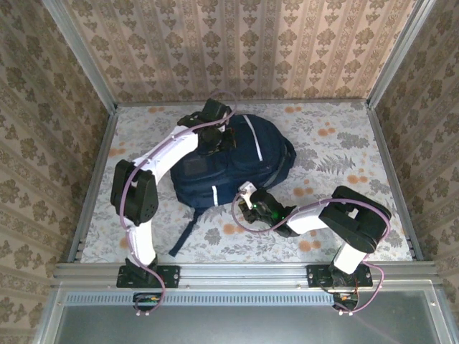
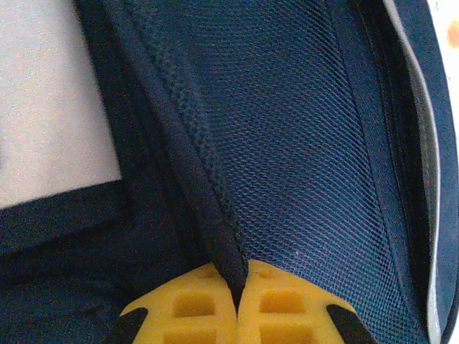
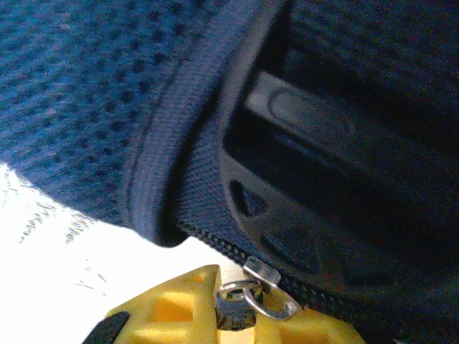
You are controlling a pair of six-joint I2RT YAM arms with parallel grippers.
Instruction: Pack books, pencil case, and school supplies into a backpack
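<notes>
Left fingers (image 2: pixel 190 309) clench a seam (image 2: pixel 204 215) of the dark navy fabric backpack (image 1: pixel 244 168), bracing it; right fingers (image 3: pixel 172 309) pinch its metal zipper pull (image 3: pixel 252 295).

left fingers (image 2: pixel 188 309): cut by bottom edge | backpack (image 3: pixel 72 86): close-up, blurred

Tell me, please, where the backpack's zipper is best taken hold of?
By the small metal pull hanging off the slider, coming from the table side, at the backpack's near edge. It sticks out free of the fabric and is thin enough for the right pincer to pinch flat.
</notes>
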